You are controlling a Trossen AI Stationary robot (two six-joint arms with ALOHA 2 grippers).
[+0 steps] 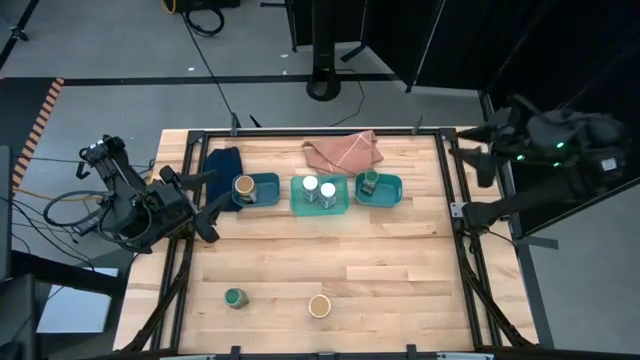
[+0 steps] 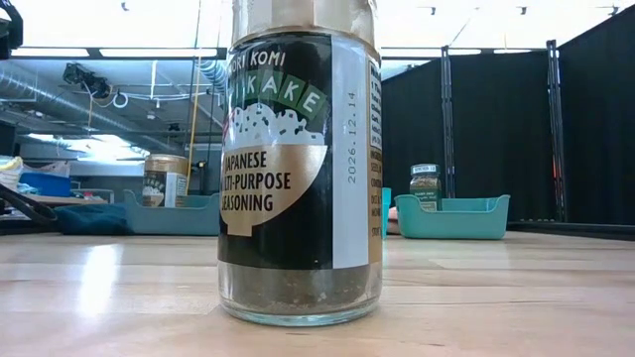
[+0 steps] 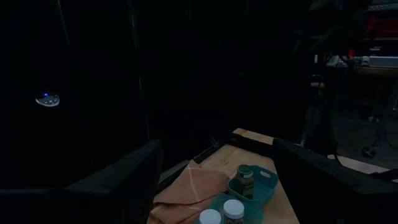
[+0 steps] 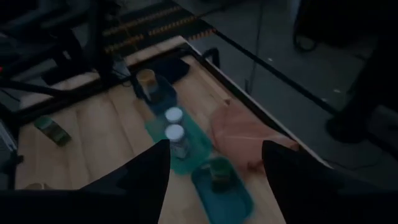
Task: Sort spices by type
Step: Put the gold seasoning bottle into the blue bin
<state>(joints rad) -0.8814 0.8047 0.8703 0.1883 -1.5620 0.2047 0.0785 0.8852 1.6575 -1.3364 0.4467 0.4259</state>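
We see three teal trays before a pink cloth holding four jars, two more loose, both grippers open and empty.

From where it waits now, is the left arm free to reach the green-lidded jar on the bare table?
Probably yes. The green-lidded jar stands alone on open wood, nothing around it. The left end effector waits at the table's left edge, beside the trays.

- The left arm was black and angular, trailing black cables.
- The right arm was dark, with small green lights glowing.
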